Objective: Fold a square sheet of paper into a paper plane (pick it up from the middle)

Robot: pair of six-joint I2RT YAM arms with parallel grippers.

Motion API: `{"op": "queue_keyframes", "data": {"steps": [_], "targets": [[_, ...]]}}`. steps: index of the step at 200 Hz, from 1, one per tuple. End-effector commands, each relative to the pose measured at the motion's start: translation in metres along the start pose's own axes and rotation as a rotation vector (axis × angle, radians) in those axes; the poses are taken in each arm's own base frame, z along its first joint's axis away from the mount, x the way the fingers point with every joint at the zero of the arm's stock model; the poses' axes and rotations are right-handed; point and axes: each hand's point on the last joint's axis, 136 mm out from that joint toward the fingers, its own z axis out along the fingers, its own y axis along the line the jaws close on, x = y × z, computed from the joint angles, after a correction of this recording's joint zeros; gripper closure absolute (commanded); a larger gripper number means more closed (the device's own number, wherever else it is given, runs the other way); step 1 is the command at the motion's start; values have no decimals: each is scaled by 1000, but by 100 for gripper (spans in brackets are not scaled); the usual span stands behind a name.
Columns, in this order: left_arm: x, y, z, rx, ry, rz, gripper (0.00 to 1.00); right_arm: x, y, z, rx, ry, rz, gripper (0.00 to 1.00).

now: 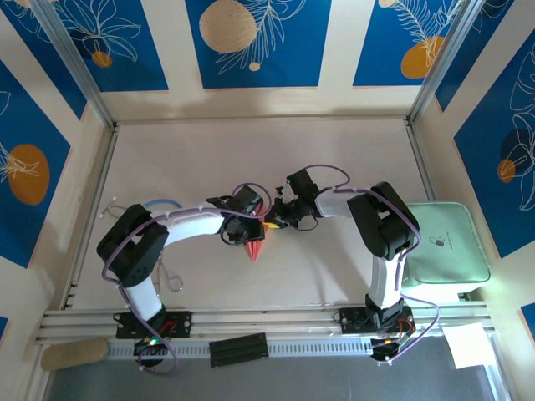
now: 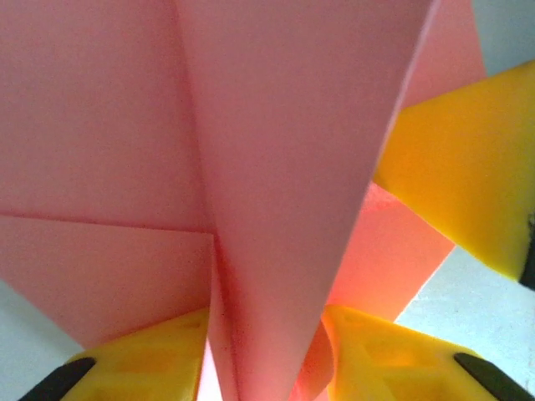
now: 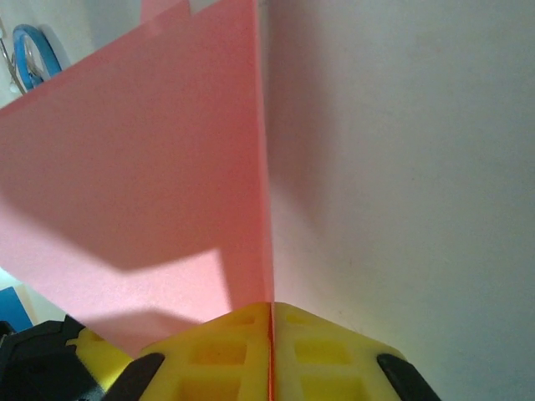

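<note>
The pink-red paper is folded into a narrow pointed dart, the paper plane (image 1: pixel 255 248), held just above the middle of the table with its tip toward the near edge. My left gripper (image 1: pixel 250 224) comes at it from the left. In the left wrist view the plane's folded keel (image 2: pixel 284 167) runs down between my yellow fingers (image 2: pixel 150 359), which are closing on it from both sides. My right gripper (image 1: pixel 272 219) meets it from the right; its yellow finger (image 2: pixel 464 184) lies against the paper. In the right wrist view my right gripper (image 3: pixel 272 306) is shut on the edge of a wing (image 3: pixel 150 167).
A pale green bin stands at the right edge of the table. A white paper sheet (image 1: pixel 466 344) sits at the near right corner. A blue ring (image 1: pixel 159 205) and loose cable lie behind the left arm. A black strip (image 1: pixel 238 348) rests on the front rail.
</note>
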Motion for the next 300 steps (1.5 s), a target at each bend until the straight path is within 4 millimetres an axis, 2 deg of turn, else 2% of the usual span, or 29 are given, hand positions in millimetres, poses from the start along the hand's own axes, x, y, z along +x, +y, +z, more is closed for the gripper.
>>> {"op": "queue_keyframes", "data": {"steps": [1, 51, 89, 114, 147, 175, 212, 238, 260, 300], "targets": [[1, 6, 2, -71, 6, 12, 66, 5, 9, -1, -14, 27, 9, 87], [1, 13, 6, -143, 15, 10, 75, -1, 12, -16, -13, -22, 12, 77], [-4, 13, -2, -155, -10, 15, 81, -9, 8, -34, 29, -94, 12, 68], [-11, 14, -10, -175, -41, 32, 87, -15, 0, -49, 79, -156, 20, 60], [-25, 13, -15, -181, -64, 65, 92, -24, -12, -79, 146, -271, 37, 52], [-52, 7, -22, -181, -102, 94, 92, -30, -19, -110, 224, -388, 24, 45], [-106, 3, -20, -193, -159, 111, 92, -33, -26, -140, 269, -483, 14, 39], [-141, 3, -11, -198, -168, 112, 91, -32, -30, -146, 272, -489, 24, 38], [-160, 5, 1, -216, -158, 115, 91, -30, -32, -146, 261, -486, 31, 38], [-175, 8, 18, -220, -137, 115, 90, -27, -32, -143, 238, -466, 36, 38]]}}
